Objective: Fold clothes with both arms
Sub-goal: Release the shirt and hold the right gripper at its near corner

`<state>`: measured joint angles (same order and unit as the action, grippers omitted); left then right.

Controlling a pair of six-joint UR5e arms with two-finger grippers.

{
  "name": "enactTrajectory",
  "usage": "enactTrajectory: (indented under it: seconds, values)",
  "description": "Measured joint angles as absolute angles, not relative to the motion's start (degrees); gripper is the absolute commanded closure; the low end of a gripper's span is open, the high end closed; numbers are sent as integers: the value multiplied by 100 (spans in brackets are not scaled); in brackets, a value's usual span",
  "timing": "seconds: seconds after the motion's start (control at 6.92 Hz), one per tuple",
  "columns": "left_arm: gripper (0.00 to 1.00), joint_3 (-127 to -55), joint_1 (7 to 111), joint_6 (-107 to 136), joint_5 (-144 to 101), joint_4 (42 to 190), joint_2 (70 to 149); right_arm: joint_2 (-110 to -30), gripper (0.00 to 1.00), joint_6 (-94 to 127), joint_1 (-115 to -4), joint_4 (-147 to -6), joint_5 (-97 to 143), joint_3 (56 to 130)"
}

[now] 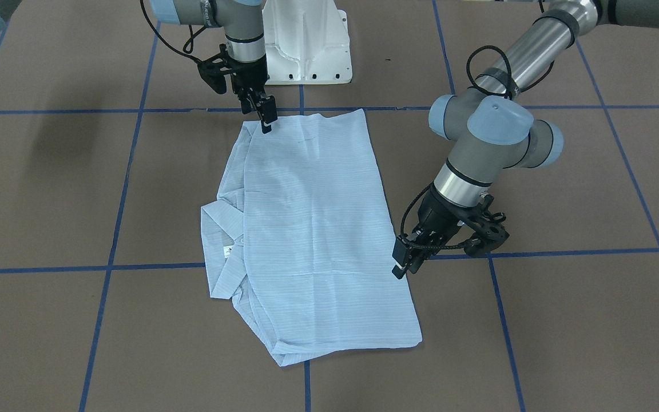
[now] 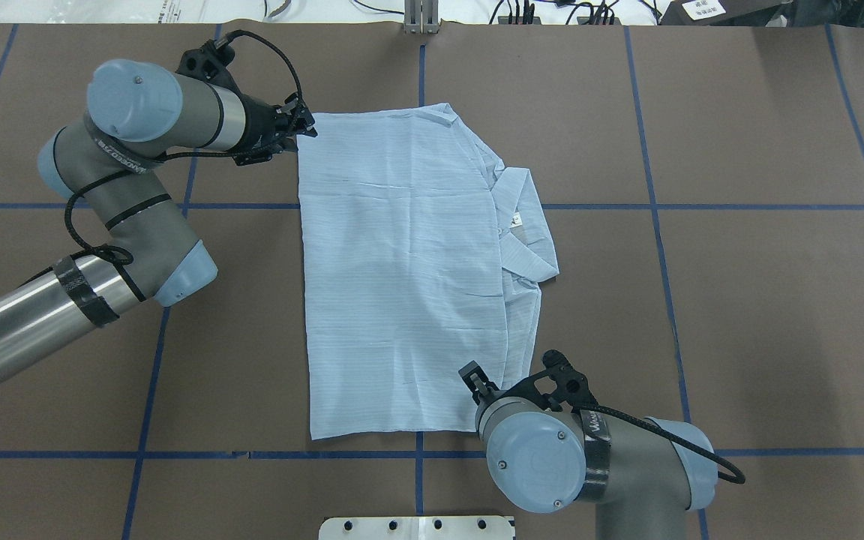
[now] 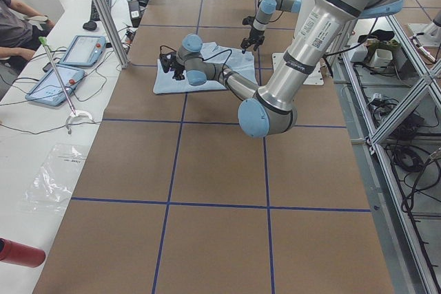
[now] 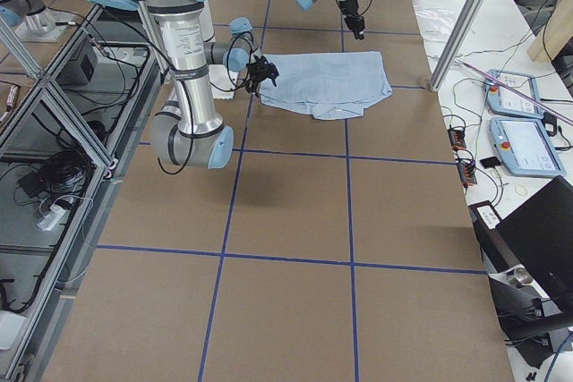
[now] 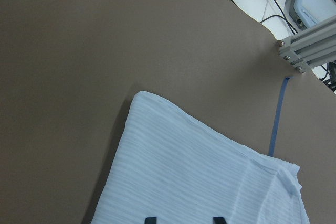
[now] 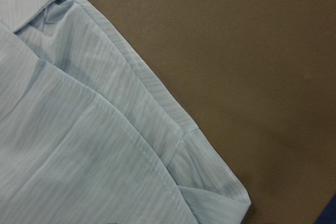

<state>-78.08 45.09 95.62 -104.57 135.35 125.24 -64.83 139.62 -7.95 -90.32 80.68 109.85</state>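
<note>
The pale-blue striped shirt [image 1: 318, 229] lies folded lengthwise and flat on the brown table, also in the overhead view [image 2: 402, 262]. Its collar [image 2: 526, 225] and white neck tag [image 2: 514, 219] stick out on the robot's right side. My left gripper [image 2: 306, 129] hovers at the shirt's far left corner, open and empty. Its fingertips [image 5: 149, 219] show apart over the cloth [image 5: 199, 177]. My right gripper [image 2: 477, 381] is just above the shirt's near right edge, and looks open and empty; it also shows in the front-facing view [image 1: 266, 120]. The right wrist view shows the shirt's folded side edge and bare table.
The white pedestal base [image 1: 306, 46] stands at the table's near edge behind the shirt. Blue tape lines [image 2: 657, 206] cross the brown table. Tablets [image 3: 83, 49] and an aluminium post [image 5: 310, 45] are on the operators' side beyond the far edge.
</note>
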Motion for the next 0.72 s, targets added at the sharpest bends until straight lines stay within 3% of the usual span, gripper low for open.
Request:
enactTrajectory:
  seconds: [0.72]
  values:
    - [53, -7913, 4509, 9663, -10448, 13535, 12474, -6454, 9, 13966, -778, -9025, 8068, 10827]
